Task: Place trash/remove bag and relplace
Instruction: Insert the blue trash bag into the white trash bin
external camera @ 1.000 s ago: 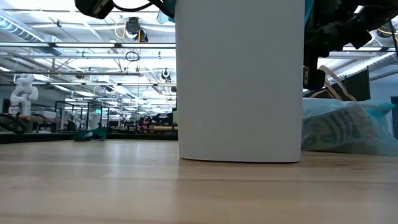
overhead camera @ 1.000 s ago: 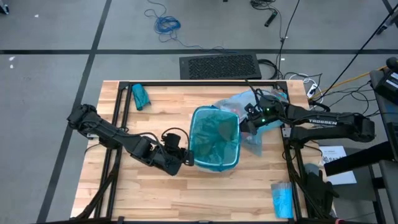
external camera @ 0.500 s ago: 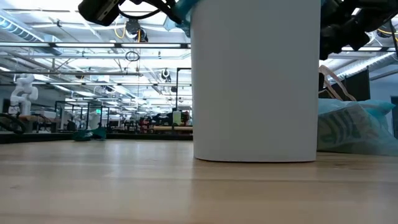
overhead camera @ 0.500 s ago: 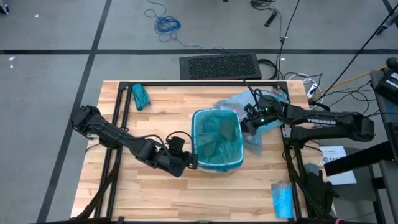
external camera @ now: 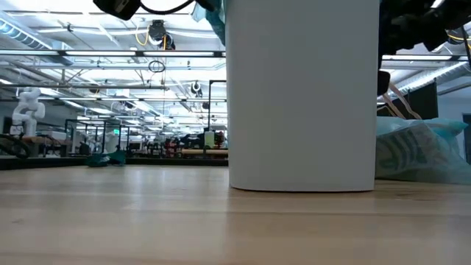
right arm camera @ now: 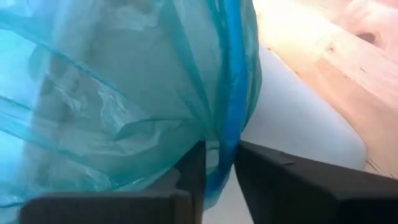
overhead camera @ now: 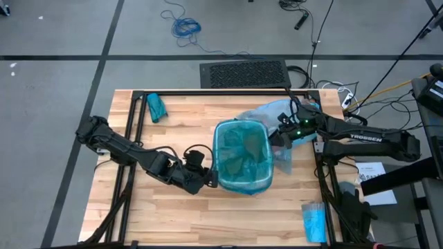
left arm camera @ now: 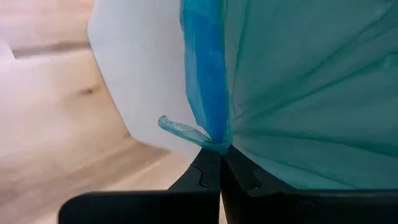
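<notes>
Left gripper is clamped tight on the bag's rim at the near-left side of the white bin. Opposite, right gripper has its 2 fingers narrowly parted around the bag's edge.

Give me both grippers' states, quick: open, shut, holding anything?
Left gripper: shut on the bin liner at the white bin rim.
Right gripper: fingers slightly apart, liner edge between them; grip cannot be told.
</notes>
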Controlling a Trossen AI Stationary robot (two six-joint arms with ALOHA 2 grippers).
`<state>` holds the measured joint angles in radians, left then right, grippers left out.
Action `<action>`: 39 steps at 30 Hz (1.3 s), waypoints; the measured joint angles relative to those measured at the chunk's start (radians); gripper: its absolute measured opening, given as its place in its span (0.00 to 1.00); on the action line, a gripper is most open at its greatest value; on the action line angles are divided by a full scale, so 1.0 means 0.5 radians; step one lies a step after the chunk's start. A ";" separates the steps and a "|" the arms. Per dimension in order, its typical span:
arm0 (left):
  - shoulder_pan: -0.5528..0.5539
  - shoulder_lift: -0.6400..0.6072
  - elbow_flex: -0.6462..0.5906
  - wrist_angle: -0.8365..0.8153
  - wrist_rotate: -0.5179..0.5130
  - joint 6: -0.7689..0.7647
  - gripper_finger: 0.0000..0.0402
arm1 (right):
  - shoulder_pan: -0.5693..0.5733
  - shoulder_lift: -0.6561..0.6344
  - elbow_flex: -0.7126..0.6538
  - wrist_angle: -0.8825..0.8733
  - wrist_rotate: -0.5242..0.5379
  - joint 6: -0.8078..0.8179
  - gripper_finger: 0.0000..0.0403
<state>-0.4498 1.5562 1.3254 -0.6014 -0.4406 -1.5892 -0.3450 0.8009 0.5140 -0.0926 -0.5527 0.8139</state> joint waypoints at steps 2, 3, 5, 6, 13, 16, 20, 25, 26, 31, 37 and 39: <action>-0.012 0.000 0.000 0.026 0.047 0.002 0.00 | 0.000 -0.023 0.000 0.001 -0.001 0.024 0.26; -0.023 0.000 0.001 0.040 0.051 0.002 0.00 | 0.000 -0.039 0.000 0.005 -0.002 0.025 0.28; -0.046 -0.017 0.001 0.044 0.050 0.006 0.00 | 0.000 -0.075 0.000 0.010 -0.006 0.036 0.33; -0.054 -0.031 0.001 0.049 0.046 0.010 0.00 | 0.000 -0.096 0.000 0.011 -0.007 0.042 0.35; -0.088 -0.110 0.001 0.035 -0.078 0.018 0.00 | 0.000 -0.230 0.000 0.013 -0.007 0.086 0.48; -0.088 -0.143 0.002 0.039 -0.133 0.065 0.00 | 0.000 -0.262 0.000 -0.012 -0.007 0.126 0.51; -0.091 -0.150 0.002 0.045 -0.119 0.119 0.00 | 0.000 -0.280 0.000 -0.116 -0.005 0.130 0.53; -0.096 -0.137 0.002 -0.005 0.122 0.102 0.00 | 0.000 -0.280 0.000 -0.188 0.009 0.122 0.53; -0.096 -0.137 0.002 -0.014 0.167 0.100 0.00 | 0.000 -0.287 0.000 -0.179 0.010 0.124 0.53; -0.099 -0.139 0.002 -0.039 0.215 0.051 0.00 | 0.000 -0.334 0.000 -0.102 0.020 0.161 0.53; -0.099 -0.142 0.002 -0.094 0.036 0.074 0.00 | 0.000 -0.350 0.000 -0.089 0.067 0.167 0.53; -0.103 -0.142 0.002 -0.089 -0.073 0.116 0.00 | 0.000 -0.351 0.000 -0.088 0.067 0.167 0.53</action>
<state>-0.5011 1.4853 1.3266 -0.6459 -0.4773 -1.5312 -0.3450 0.6254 0.5140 -0.1365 -0.5190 0.8974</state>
